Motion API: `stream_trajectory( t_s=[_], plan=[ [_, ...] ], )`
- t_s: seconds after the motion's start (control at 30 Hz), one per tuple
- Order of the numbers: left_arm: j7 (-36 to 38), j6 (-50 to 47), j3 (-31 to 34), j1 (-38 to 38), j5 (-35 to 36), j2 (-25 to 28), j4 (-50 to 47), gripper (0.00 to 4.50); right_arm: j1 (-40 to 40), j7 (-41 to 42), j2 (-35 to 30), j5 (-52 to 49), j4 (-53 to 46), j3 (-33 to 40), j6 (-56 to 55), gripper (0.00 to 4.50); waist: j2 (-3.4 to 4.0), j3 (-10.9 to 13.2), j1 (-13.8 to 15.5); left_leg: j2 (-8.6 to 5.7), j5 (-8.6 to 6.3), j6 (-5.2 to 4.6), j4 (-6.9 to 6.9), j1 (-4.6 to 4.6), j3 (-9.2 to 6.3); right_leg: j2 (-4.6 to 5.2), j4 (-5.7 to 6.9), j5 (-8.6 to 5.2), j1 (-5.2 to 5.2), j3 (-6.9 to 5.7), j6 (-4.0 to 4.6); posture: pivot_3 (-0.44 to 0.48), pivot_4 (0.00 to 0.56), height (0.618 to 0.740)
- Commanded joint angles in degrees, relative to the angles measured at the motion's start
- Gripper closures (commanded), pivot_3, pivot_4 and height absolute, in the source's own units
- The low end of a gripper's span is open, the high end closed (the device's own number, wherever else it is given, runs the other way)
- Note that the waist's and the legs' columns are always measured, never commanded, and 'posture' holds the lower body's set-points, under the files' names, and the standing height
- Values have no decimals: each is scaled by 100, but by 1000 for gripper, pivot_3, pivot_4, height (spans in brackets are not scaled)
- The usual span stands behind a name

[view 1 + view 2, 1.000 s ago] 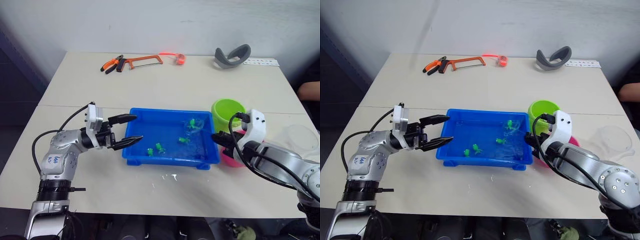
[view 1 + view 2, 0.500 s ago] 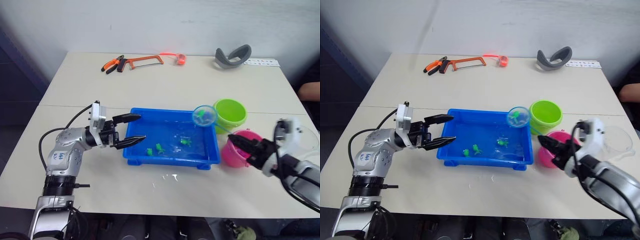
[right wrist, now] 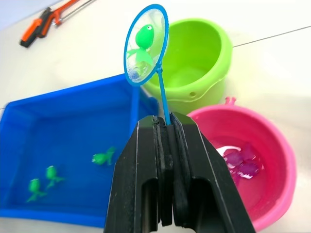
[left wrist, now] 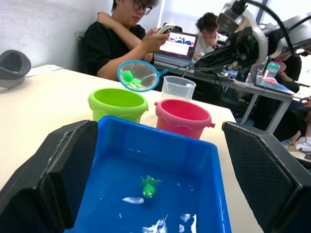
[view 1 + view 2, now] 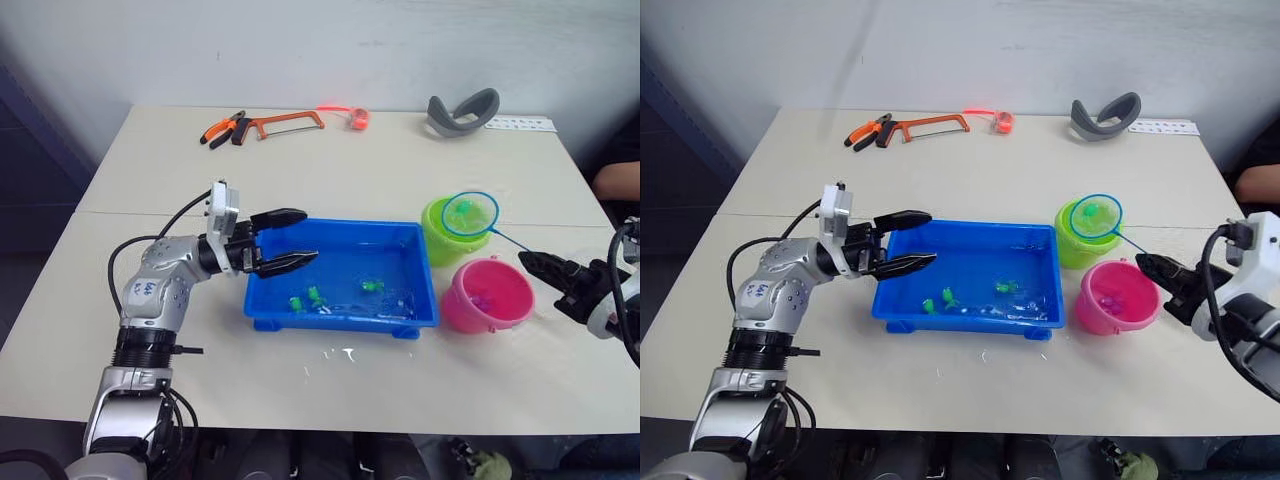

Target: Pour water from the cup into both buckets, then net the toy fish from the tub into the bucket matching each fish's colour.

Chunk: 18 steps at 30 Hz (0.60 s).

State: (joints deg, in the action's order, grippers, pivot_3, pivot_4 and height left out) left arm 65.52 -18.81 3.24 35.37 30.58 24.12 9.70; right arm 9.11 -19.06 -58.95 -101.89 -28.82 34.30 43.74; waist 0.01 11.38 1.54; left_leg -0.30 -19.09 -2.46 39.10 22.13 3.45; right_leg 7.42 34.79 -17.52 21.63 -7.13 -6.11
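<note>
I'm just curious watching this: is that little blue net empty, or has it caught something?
It has a catch. A green toy fish sits in the net, held by the right gripper over the green bucket.

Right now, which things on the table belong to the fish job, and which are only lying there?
Job: net with a green fish, green bucket, pink bucket, tub, cup.
Lying about: hacksaw, pliers, grey band.
</note>
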Motion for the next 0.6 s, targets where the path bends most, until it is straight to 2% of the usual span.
stream_trajectory(
  t_s=[0.03, 0.23, 0.6],
  plan=[
    [-115, -48, -74, 41, 54, -95, -327, 48, -317, 277, -33, 1031, 26, -179, -124, 4500, 0, 0, 0, 0, 0, 0, 0, 1, 0, 0, 0, 0, 0, 0, 0, 0, 150, 740],
    [-216, -21, -128, -38, 58, -157, -502, 48, -553, 982, -70, 3127, -3, -602, -284, 4500, 0, 0, 16, -3, 2, 0, 0, 4, -2, -8, -2, 1, 0, -5, -2, 0, 150, 740],
    [-164, 107, -120, -16, 59, -166, -416, 48, -399, 2059, 100, 5940, -206, -1359, -736, 4500, 0, 0, 13, -3, 6, 5, 0, 2, -3, -23, 2, 1, 1, -4, -2, 0, 150, 740]
  ],
)
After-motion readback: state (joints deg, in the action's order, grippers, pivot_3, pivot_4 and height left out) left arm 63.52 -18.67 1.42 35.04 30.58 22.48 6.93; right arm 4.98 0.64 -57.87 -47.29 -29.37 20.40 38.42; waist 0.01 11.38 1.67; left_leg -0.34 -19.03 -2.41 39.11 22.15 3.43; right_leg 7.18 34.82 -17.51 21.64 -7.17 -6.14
